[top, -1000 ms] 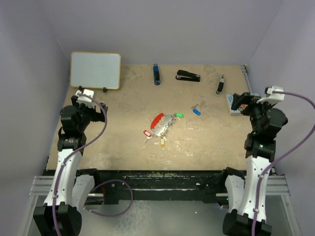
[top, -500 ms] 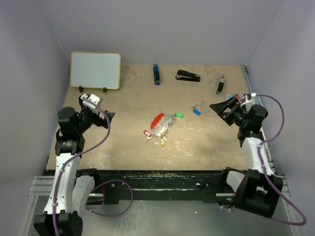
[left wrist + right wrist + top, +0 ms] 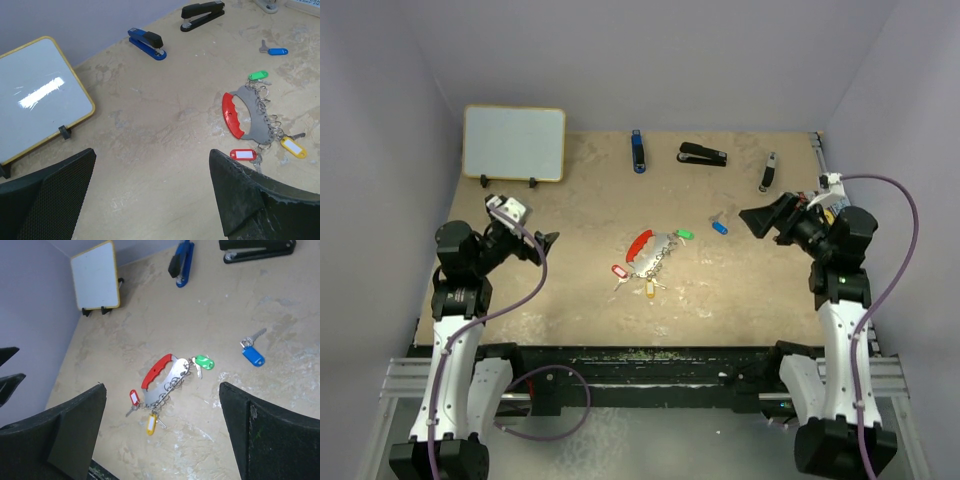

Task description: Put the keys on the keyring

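Observation:
The keyring (image 3: 642, 244) lies mid-table, a red crescent handle on a grey plate with a row of silvery rings (image 3: 172, 385). Keys with a green tag (image 3: 685, 234), a red tag (image 3: 618, 270) and a yellow tag (image 3: 650, 290) lie at those rings. A key with a blue tag (image 3: 719, 227) lies apart to the right, also in the left wrist view (image 3: 277, 51) and the right wrist view (image 3: 253, 356). My left gripper (image 3: 543, 247) hovers open well left of the keyring (image 3: 231, 115). My right gripper (image 3: 756, 222) hangs open just right of the blue-tagged key.
A yellow-framed whiteboard (image 3: 514, 143) stands at the back left. Along the back edge lie a blue stapler (image 3: 638, 152), a black stapler (image 3: 702, 154) and a black-and-silver stick (image 3: 768, 172). Purple walls close in on both sides.
The right arm has swung from the table's right edge inward, its gripper now pointing at the keys. The left gripper has shifted a little down and right. The keys and keyring have not moved.

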Action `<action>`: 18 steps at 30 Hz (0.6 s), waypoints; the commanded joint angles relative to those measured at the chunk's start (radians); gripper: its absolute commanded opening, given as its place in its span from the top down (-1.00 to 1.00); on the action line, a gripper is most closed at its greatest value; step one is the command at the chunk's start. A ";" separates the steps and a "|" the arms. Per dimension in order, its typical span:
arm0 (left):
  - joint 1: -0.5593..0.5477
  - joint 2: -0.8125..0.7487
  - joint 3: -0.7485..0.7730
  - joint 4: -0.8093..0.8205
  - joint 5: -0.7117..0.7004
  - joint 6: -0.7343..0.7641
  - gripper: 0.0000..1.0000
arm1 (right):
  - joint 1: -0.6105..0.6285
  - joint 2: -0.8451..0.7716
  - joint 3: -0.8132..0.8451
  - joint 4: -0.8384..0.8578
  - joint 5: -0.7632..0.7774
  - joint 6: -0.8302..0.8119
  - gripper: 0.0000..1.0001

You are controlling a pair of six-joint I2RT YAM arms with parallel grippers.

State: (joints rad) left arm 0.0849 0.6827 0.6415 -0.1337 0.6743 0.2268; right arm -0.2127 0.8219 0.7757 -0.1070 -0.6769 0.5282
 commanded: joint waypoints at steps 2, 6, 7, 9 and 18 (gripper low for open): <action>0.005 0.004 0.001 0.071 0.074 -0.004 -0.97 | 0.032 -0.102 0.021 0.026 -0.036 -0.120 -0.99; 0.005 0.038 0.012 0.075 0.130 0.039 -0.97 | 0.070 -0.107 0.043 -0.065 -0.071 -0.192 -0.99; 0.005 0.051 0.022 0.053 0.147 0.062 -0.97 | 0.087 -0.114 0.038 -0.079 -0.057 -0.205 -0.99; 0.005 0.079 0.044 0.000 0.180 0.100 -0.97 | 0.124 -0.126 0.021 -0.095 -0.022 -0.222 -1.00; 0.004 0.113 0.048 -0.010 0.199 0.136 -0.97 | 0.476 -0.017 0.079 -0.150 0.537 -0.204 -0.93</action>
State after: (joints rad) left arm 0.0849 0.7986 0.6487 -0.1688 0.8280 0.3264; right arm 0.1139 0.7357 0.7681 -0.2359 -0.4843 0.3405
